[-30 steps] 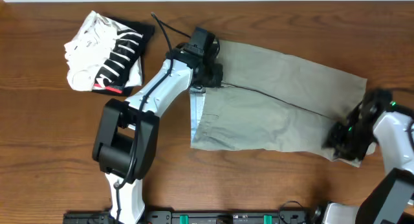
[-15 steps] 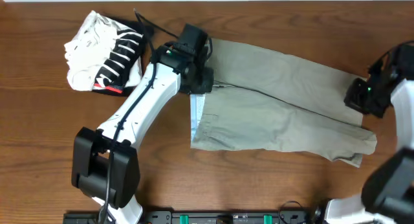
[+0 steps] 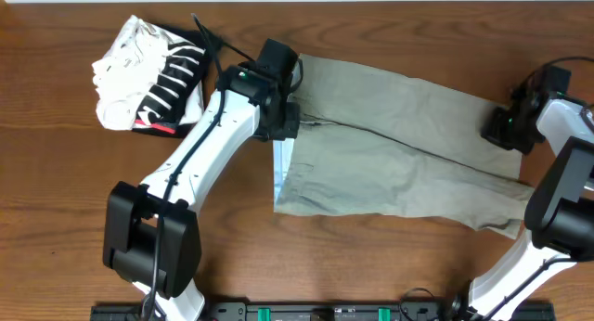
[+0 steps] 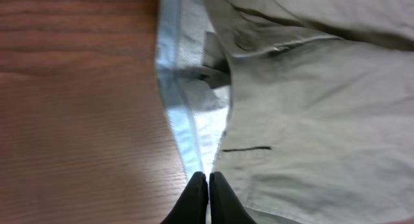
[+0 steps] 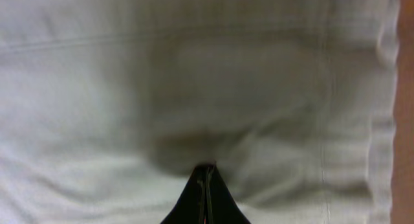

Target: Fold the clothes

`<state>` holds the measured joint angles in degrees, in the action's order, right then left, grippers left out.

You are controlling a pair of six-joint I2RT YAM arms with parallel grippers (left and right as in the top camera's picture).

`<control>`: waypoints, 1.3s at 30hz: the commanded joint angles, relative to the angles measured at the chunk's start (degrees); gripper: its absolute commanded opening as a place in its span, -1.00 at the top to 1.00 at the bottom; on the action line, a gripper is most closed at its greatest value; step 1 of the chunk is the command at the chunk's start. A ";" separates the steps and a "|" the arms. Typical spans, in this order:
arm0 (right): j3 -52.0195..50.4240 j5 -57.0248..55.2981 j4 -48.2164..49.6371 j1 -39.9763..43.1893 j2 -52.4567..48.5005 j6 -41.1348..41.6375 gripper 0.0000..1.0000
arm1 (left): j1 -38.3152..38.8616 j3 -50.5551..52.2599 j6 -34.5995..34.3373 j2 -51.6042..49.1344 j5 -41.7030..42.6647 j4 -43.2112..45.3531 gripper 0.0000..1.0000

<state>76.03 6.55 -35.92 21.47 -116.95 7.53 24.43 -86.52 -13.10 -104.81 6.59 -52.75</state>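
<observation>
Across the middle and right of the brown wooden table [image 3: 56,219], a pair of khaki grey-green cotton shorts [image 3: 399,163] lies spread nearly flat. Its waist points towards the left arm and its two legs run out towards the right arm. The left gripper [image 3: 281,128] is over the middle of the waist. In its wrist view, its black fingertips [image 4: 207,185] are pressed together where the pale blue inner waistband [image 4: 184,114] narrows, hovering above the cloth and holding nothing. The right gripper [image 3: 501,131] is down on the outer end of the far leg. Its tips [image 5: 206,175] are closed too, and the cloth puckers and shadows around them, which suggests a bite of fabric is held, though the layer between the pads cannot be seen.

The step in hand looks like straightening the shorts flat, with only the right gripper on the cloth and nothing yet turned over. The next move would call for the right gripper to let go, and for the straightening to go on until the shorts lie flat.

The shorts are lightly creased, the waistband is turned out to show its lining, and a round button [image 4: 244,37] and a dark pocket slit [image 4: 246,148] are visible. The legs splay slightly apart at the hems. A folded black-and-white striped garment [image 3: 153,84] lies well apart to the left.
</observation>
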 commanded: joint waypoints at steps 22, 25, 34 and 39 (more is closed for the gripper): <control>18.18 -1.99 6.56 -5.92 -12.61 -7.67 0.65 | -0.24 0.26 -0.85 -9.03 -4.13 0.50 0.87; 24.63 0.63 -2.69 -6.12 -10.40 -7.54 0.53 | -0.24 0.26 -0.92 -6.16 -3.98 0.28 0.87; 28.11 7.06 -21.33 -4.98 1.46 -1.81 0.13 | 0.00 1.27 -0.48 -2.25 10.62 -2.34 0.04; 28.11 6.05 -31.28 -4.94 5.40 -2.93 0.00 | 0.04 4.26 -0.02 -2.25 12.61 -2.27 -0.01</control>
<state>103.39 12.03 -64.64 16.27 -113.23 4.62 24.47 -84.27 -13.52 -106.87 15.25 -54.63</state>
